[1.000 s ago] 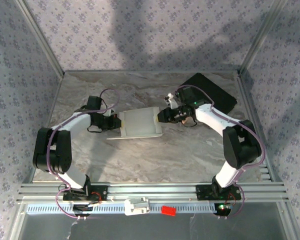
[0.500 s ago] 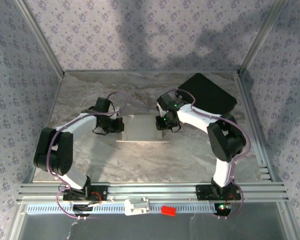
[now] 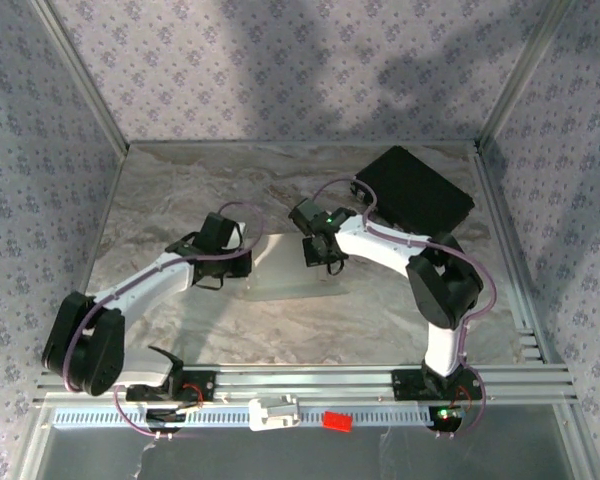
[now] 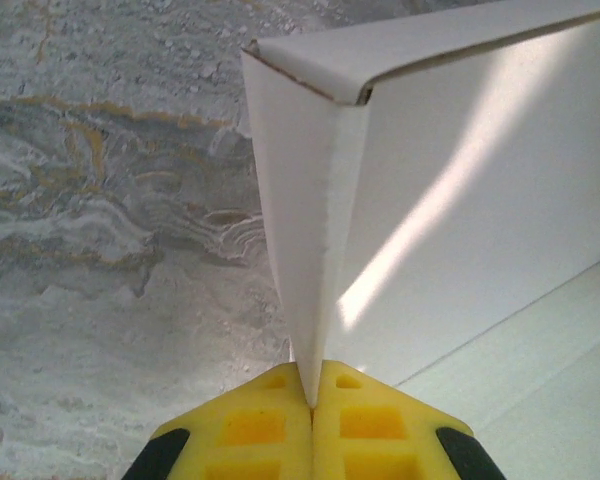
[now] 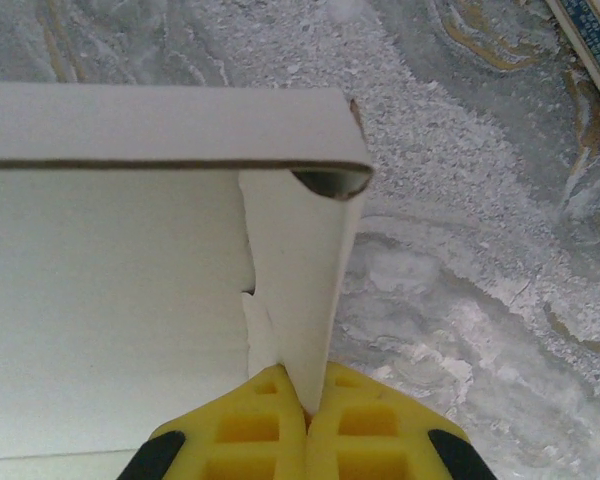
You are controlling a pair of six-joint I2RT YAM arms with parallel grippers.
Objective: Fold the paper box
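Note:
The white paper box (image 3: 283, 268) stands between the two arms near the middle of the table, its sides folded up. My left gripper (image 3: 246, 266) is shut on its left side flap (image 4: 298, 240), which rises from between the yellow fingers (image 4: 250, 430). My right gripper (image 3: 318, 254) is shut on the right side flap (image 5: 302, 270), pinched between its yellow fingers (image 5: 370, 430). A folded top panel (image 5: 170, 125) crosses above the flap in the right wrist view. The box's inner white wall (image 4: 480, 190) fills the right of the left wrist view.
A black rectangular case (image 3: 415, 188) lies at the back right, behind the right arm. The marbled grey table (image 3: 180, 190) is bounded by patterned walls on three sides. A metal rail (image 3: 300, 385) runs along the near edge.
The left gripper has moved slightly nearer, the right gripper has come down, and the box's side flaps have come upright. The right gripper has closed on its flap.

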